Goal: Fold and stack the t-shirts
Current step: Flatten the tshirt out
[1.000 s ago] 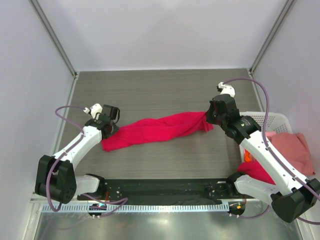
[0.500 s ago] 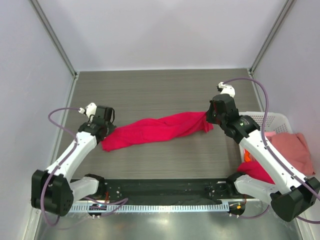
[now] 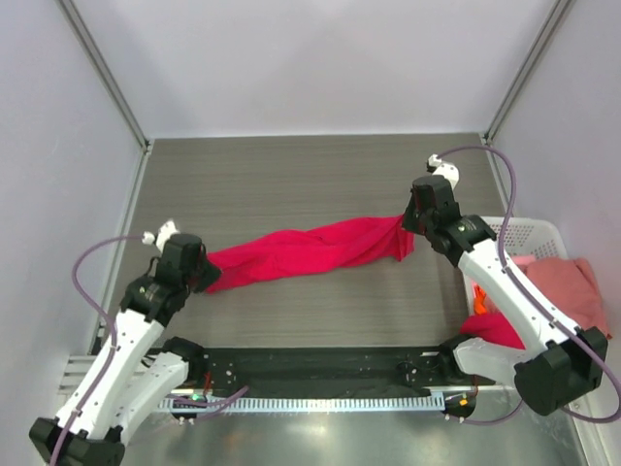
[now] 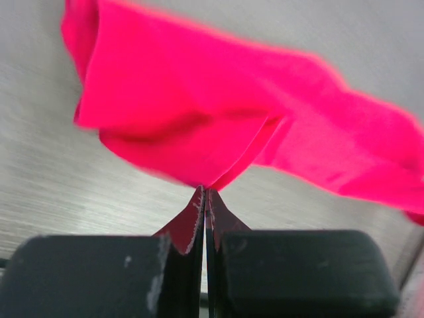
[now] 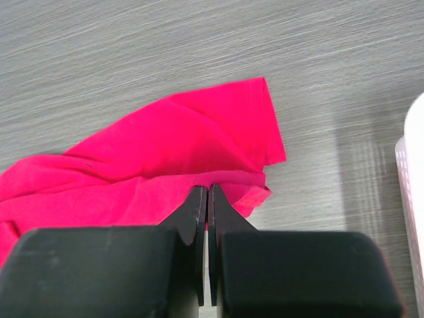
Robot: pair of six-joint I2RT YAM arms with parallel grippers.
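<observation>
- Left gripper, the nearer of the two, is clamping its jaws tight on the left end of the crimson t-shirt. In the left wrist view a thin pinch of red cloth is sitting right between the closed fingertips.
- Roughly level with it at the right edge, the white basket is holding the shirts that are waiting: a salmon-pink shirt is spilling over its outer rim, a red shirt is bunching at its near corner, and a scrap of an orange shirt is peeking out beside the right arm. None of these is looking folded.
- Between the arms, the crimson t-shirt is stretching across the middle of the grey table as a twisted, rope-like band, running from near left to farther right. It is not lying flat, and neither sleeves nor hem are reading clearly.
- Farther back on the right, the right gripper is pinching the other end of the same shirt, jaws closed on a fold just behind a hemmed edge that is showing in the right wrist view.
- Nothing folded and nothing stacked is showing anywhere, so the task is looking to be at its very start.
- Judging from this, the step in hand is pulling the first shirt out between both grips so that it is spreading flat. Folding it, then fetching, folding and stacking the basket's shirts, is all waiting to be done.
</observation>
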